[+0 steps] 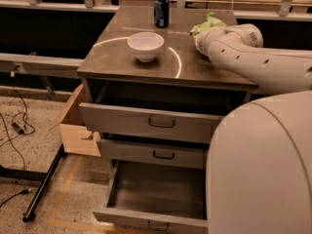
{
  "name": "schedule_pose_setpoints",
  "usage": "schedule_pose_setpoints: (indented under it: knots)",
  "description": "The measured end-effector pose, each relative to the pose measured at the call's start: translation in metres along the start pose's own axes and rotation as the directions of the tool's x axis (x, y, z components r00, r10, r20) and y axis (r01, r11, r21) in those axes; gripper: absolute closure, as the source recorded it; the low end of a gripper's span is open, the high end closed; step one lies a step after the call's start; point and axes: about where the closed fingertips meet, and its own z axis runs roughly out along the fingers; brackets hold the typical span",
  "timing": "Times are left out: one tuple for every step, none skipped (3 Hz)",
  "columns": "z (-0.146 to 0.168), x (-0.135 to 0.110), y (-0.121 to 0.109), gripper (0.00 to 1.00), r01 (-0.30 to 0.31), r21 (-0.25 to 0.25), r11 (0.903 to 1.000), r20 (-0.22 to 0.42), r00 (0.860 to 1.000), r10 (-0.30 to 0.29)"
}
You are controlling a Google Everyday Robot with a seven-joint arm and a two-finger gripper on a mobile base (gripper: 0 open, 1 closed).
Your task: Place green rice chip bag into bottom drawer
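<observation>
Because my claw (200, 37) sits against the green rice chip bag (208, 23) near the right back corner of the worktop (122, 57), hidden behind my own arm, I cannot tell whether it is apart or clamped on the foil. With a thin grip, I judge the crinkly bag could slip on the way down. The bottom drawer (156, 186) stands pulled out, but the 2 upper drawers (146, 123) jut forward above it, so the bag might snag there, and a wide swing could knock the white bowl (145, 45).
</observation>
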Motion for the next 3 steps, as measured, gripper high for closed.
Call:
schedule_pose_setpoints:
  knots:
    - [-0.042,-0.007,-0.025,1.0,-0.016,0.003,0.9999,0.035,0.999,0.016]
    - [-0.104,-0.004,-0.05,1.0,-0.022,0.005,0.9997,0.047,0.999,0.022]
    - [-0.166,0.004,-0.063,1.0,-0.04,-0.017,0.9991,0.078,0.996,0.041]
